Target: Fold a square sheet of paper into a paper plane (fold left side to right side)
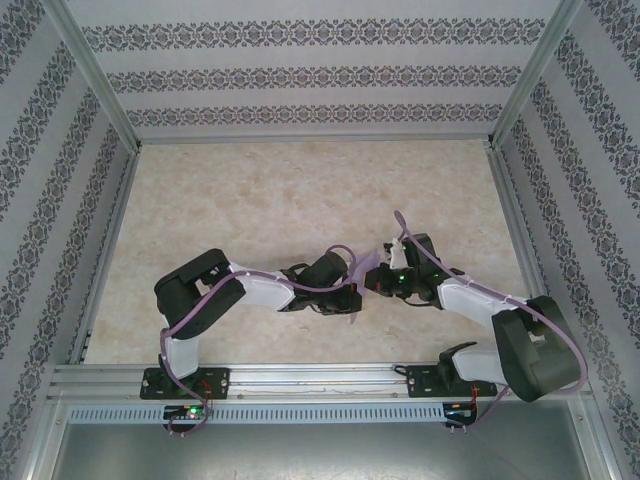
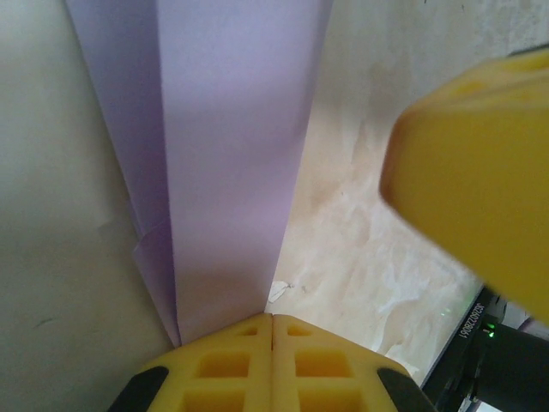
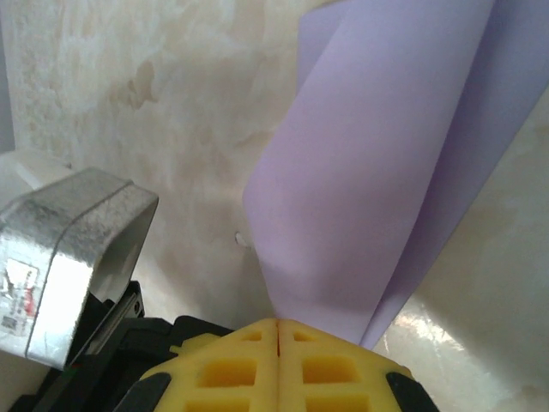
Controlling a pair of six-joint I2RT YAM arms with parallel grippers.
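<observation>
We log beige desk (image 1: 300, 200), left arm (image 1: 215, 290) and right arm (image 1: 480, 300) bent inward, meeting near its middle, folded lavender paper (image 2: 232, 154) between them, left claw (image 2: 272, 319) clamped on paper, right claw (image 3: 279, 324) clamped on it likewise

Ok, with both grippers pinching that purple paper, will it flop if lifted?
Likely floppy: the paper bows in a loose curve above the right gripper. Probably stiffer near the left gripper, where folded layers lie flat. It looks thin, so it may tear if pulled taut.
</observation>
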